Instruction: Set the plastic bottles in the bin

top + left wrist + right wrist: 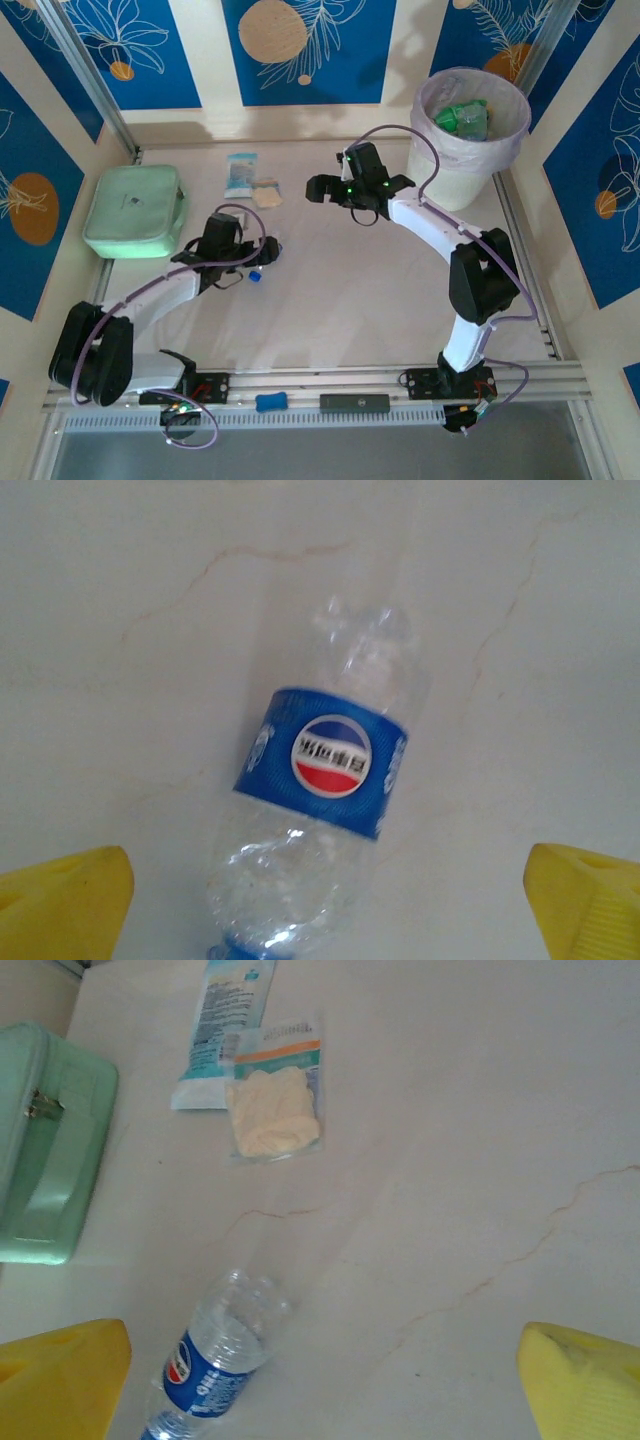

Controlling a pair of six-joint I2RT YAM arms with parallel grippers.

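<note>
The left gripper (325, 852) hung over the table (350, 300) with its jaws spread wide and holding nothing. One clear bottle (330, 810) with a blue label lay flat between the yellow fingers (60, 905), touching neither. Its cap was at 6 o'clock in the wrist view and its crumpled base pointed toward 1 o'clock.

Farther out, the right gripper (322, 1328) was also wide open and empty. In its view the same bottle lay at 7 o'clock, just beside the finger on the 9 o'clock side and inside the gap.

Beyond, a green pouch (135, 210) sat at the table's 10 o'clock. Two flat packets (240, 172) lay touching at 11 o'clock. The bin (455, 180) stood at 1 o'clock, well apart from both grippers, with green bottles (462, 118) inside.
</note>
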